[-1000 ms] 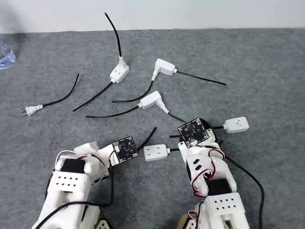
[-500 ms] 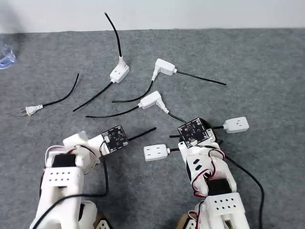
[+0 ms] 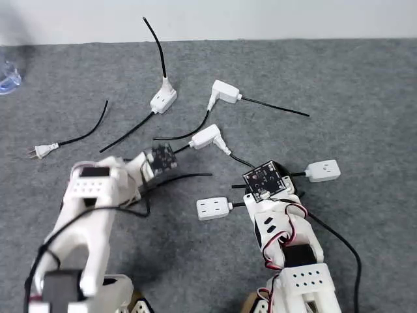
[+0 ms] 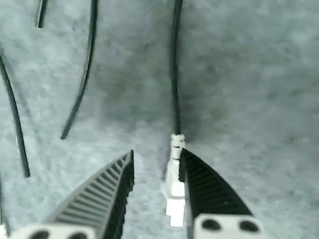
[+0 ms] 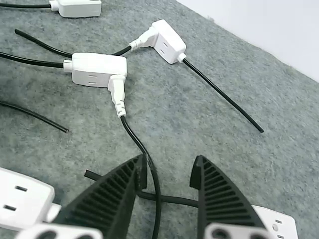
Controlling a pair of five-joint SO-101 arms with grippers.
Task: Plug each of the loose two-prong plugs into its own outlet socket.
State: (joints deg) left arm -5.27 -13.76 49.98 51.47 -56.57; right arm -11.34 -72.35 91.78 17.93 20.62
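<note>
A loose two-prong plug [image 3: 40, 151] on a black cord lies at the far left of the grey mat. Several white outlet sockets lie around: one [image 3: 163, 100] at the back, one [image 3: 225, 91] beside it, one [image 3: 205, 137] mid-table with a plug [image 5: 117, 89] in it, and two in front [image 3: 214, 208] [image 3: 324, 170]. My left gripper [image 4: 156, 153] is open over the mat. A white cord end piece [image 4: 174, 184] lies against one finger [image 4: 209, 194]. My right gripper [image 5: 169, 160] is open above a black cord [image 5: 149, 174].
Black cords [image 3: 189, 176] cross the mat between the arms and around the sockets. A white wall runs along the back edge. A clear object [image 3: 8, 77] sits at the far-left edge. The right side of the mat has free room.
The left arm has stretched away from the front socket toward the middle of the mat. The loose black cord near it has shifted. The right arm has not moved.
</note>
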